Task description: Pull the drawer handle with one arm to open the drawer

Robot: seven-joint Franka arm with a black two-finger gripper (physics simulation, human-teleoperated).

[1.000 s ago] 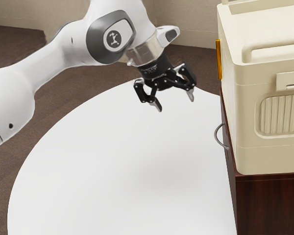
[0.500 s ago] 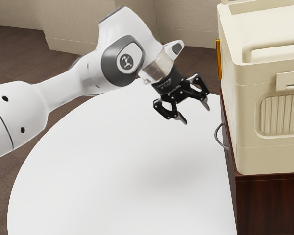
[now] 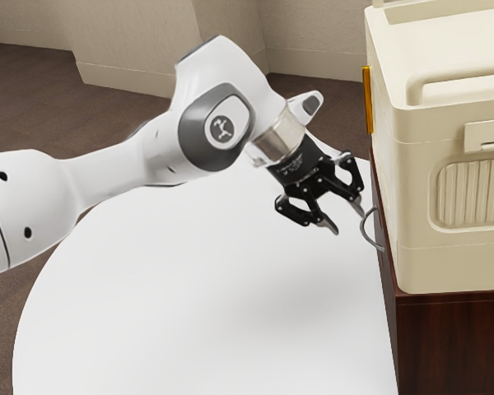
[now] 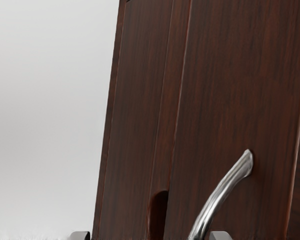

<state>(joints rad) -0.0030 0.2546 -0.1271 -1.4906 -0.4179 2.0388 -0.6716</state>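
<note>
My gripper hangs open over the white table, its fingertips apart and just to the exterior view's left of the curved metal drawer handle. The far fingertip is close to the handle's upper part; whether they touch, I cannot tell. In the wrist view, the silver handle stands out from the dark wood drawer front, and its lower end runs down beside one fingertip of the gripper. Nothing is held.
The dark wood cabinet stands at the exterior view's right, with a large cream box on top. A yellow-orange strip sits at the box's side. The round white table spreads beneath the arm. A dark rounded recess is beside the drawer front.
My hand has moved toward the exterior view's right and lower, from well short of the handle to close beside it. The gripper has stayed open, and the handle has not moved.
</note>
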